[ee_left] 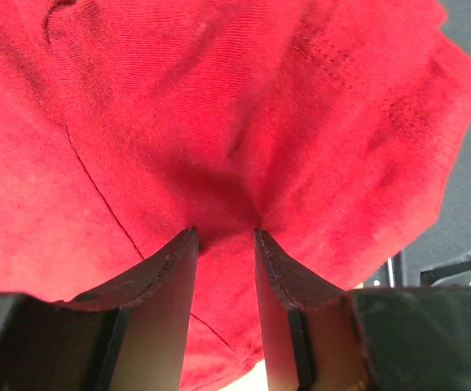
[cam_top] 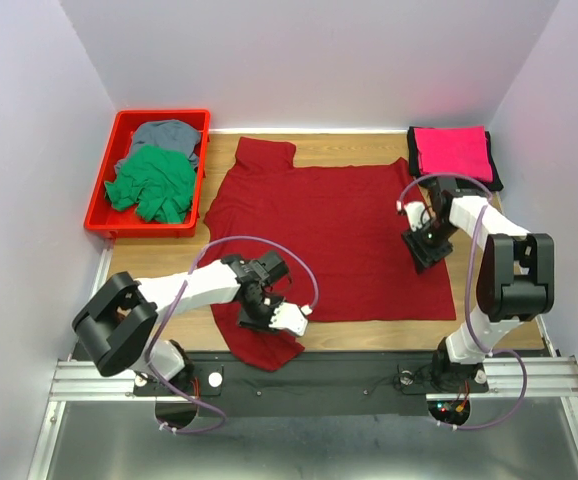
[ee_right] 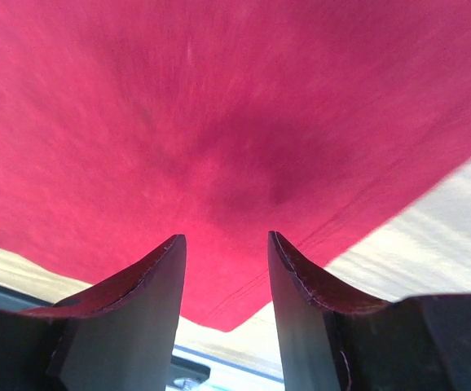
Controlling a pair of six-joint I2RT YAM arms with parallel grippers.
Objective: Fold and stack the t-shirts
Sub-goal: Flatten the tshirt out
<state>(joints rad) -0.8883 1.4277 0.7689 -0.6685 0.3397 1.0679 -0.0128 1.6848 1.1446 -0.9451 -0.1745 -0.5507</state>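
From above, two shirts look finished: the bright pink t-shirt (cam_top: 452,152) lies folded square on top of the black t-shirt (cam_top: 496,170) at the far right corner of the surface (cam_top: 349,148). The dark red t-shirt (cam_top: 339,235) is spread flat across the middle, collar to the far left, with no fold in it yet. The green t-shirt (cam_top: 154,185) and the grey t-shirt (cam_top: 169,133) sit crumpled in the red tray (cam_top: 96,200) at the far left. By my reckoning the job is under halfway: the red one has to be folded and stacked, then the two in the tray. The left pincer (cam_top: 277,316) is down on the near-left sleeve, and the right pincer (cam_top: 421,255) is down near the shirt's right edge.

In the left wrist view, the left pincer (ee_left: 226,236) has its jaws part-way apart. Its tips push into the red cloth (ee_left: 219,106), which puckers towards the gap. I would call it pinching the cloth, not released. The stitched sleeve hem shows to the right.

In the right wrist view, the right pincer (ee_right: 223,240) is about as wide, but released. It hangs right over the red cloth (ee_right: 219,106), which is smooth there. I can't tell whether the tips touch it. The shirt's edge and bare surface (ee_right: 431,236) lie just beside it.
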